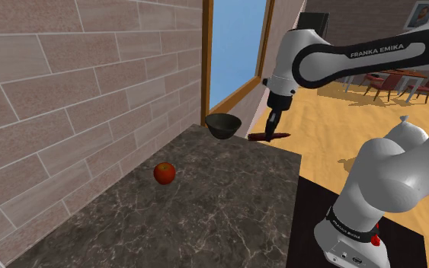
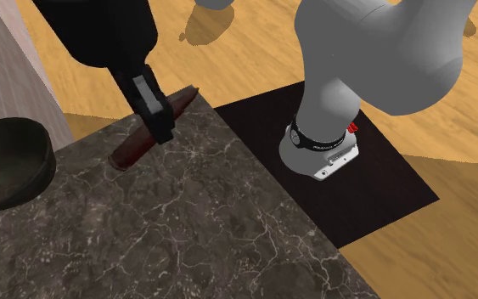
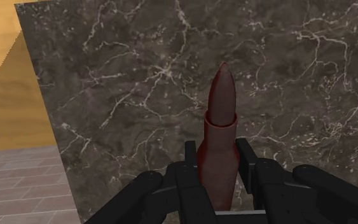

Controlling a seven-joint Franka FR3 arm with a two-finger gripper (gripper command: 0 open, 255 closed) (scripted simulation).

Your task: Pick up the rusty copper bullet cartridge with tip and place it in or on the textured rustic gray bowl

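Clamps the dark red-brown bullet cartridge by its casing in the black gripper, pointed tip jutting past the fingertips. Holds it low at the marble counter's far corner, near the dark bowl but apart from it. Cannot tell whether resting or lifted.

White Franka arm, dark joints, black claw
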